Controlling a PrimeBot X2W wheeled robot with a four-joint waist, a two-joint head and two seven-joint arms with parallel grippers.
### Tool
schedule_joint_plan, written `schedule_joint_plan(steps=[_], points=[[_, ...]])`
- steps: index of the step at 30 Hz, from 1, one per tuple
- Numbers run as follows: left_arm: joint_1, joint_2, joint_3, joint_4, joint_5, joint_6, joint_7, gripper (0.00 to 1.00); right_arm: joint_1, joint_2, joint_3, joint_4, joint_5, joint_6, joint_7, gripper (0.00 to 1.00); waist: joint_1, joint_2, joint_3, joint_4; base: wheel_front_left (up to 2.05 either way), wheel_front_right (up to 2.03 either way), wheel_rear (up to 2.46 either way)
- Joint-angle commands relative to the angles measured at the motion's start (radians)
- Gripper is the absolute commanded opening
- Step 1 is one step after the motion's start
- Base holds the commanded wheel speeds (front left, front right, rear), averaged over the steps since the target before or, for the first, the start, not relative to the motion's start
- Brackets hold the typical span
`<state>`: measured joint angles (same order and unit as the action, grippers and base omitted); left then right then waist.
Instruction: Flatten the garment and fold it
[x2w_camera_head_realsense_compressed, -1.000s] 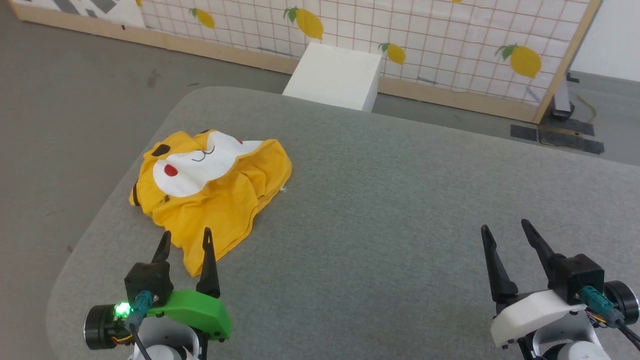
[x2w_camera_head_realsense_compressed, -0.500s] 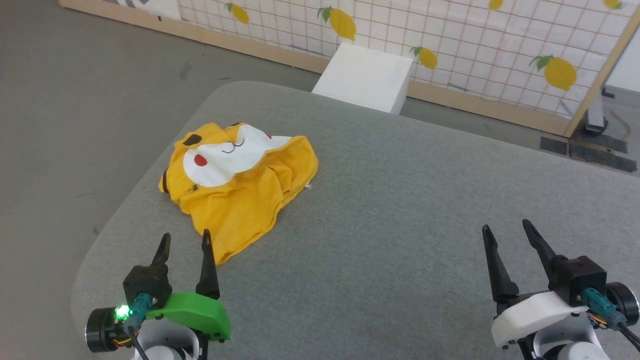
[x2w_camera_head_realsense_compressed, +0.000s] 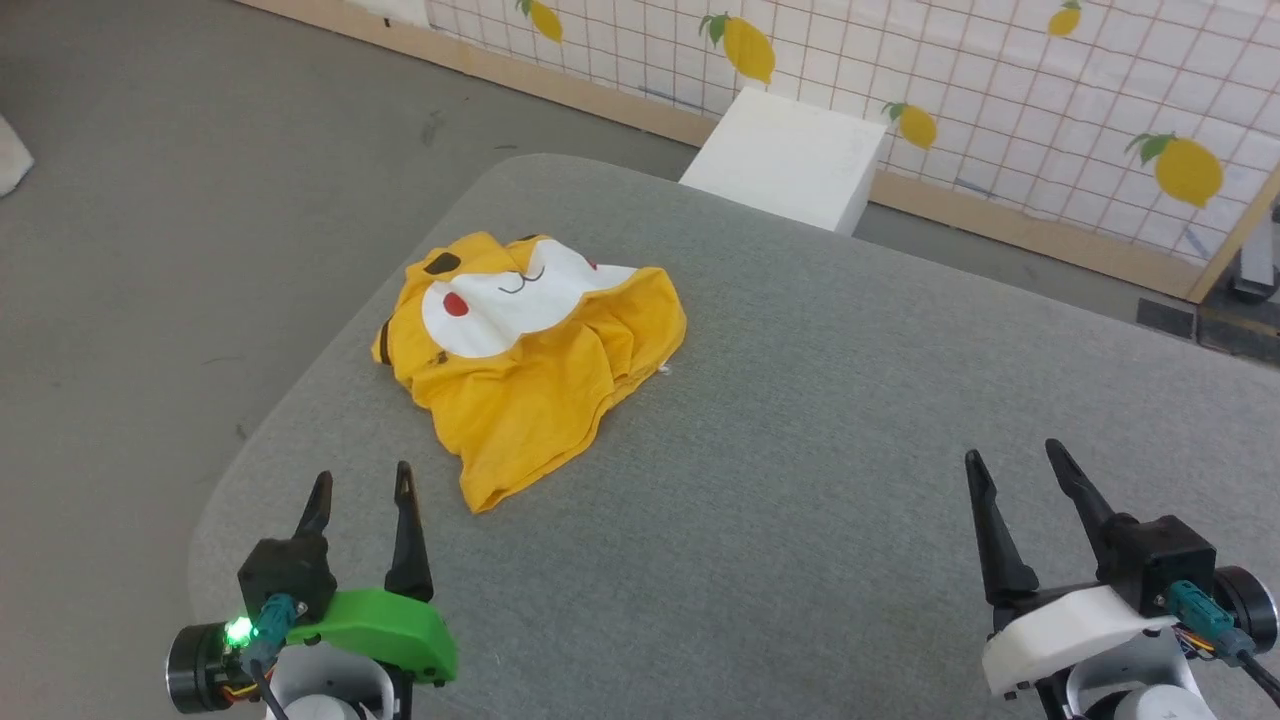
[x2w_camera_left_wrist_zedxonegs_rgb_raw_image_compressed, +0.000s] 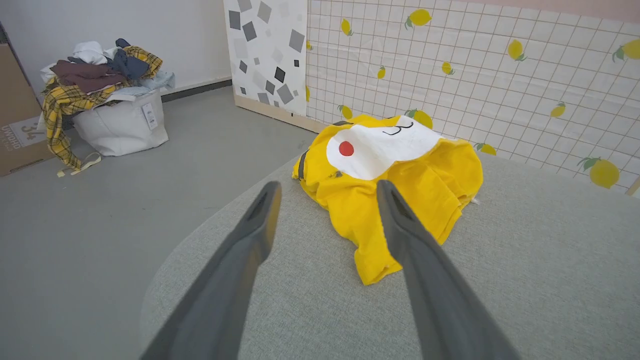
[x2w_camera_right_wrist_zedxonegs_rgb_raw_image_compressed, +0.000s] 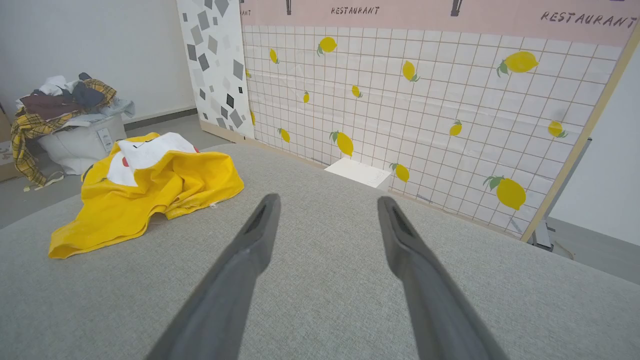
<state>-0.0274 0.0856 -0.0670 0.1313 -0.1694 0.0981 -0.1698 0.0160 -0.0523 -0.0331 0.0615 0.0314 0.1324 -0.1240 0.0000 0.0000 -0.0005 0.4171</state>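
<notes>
While the garment lay crumpled near the table's far left corner, our left end effector and right end effector stood wide, empty; flattening seemed unstarted, needing a hem grasp next.

Your right gripper stands over the grey table with both fingers spread wide and nothing between them. The shirt lies crumpled on the table at the left, well apart from the fingers. Its white face patch is uppermost at the far end, and a yellow hem trails out at the near end. Beyond the table's far edge you see a white box against the lemon-print screen, which carries the word RESTAURANT along its top. On the floor at far left sits a white bin heaped with clothes.
</notes>
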Motion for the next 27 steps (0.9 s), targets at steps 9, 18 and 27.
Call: schedule_joint_plan(steps=[9, 18, 27], points=[[-0.027, 0.009, -0.007, 0.019, -0.029, 0.019, -0.026, 1.00, -0.017, 0.001, -0.005, 0.009, 0.012, -0.001, -0.020, 1.00, 0.0000, 0.0000, 0.004, 0.047, 0.00, 0.00, 0.00], [-0.031, 0.012, -0.014, 0.033, -0.047, 0.030, -0.045, 1.00, -0.021, 0.002, -0.012, 0.015, 0.013, -0.001, -0.033, 1.00, 0.0000, 0.0000, 0.009, 0.091, 0.00, 0.00, 0.00], [-0.036, 0.016, -0.021, 0.051, -0.065, 0.044, -0.064, 1.00, -0.023, 0.002, -0.013, 0.023, 0.020, -0.002, -0.048, 1.00, 0.0000, 0.0000, 0.006, 0.135, 0.00, 0.00, 0.00]])
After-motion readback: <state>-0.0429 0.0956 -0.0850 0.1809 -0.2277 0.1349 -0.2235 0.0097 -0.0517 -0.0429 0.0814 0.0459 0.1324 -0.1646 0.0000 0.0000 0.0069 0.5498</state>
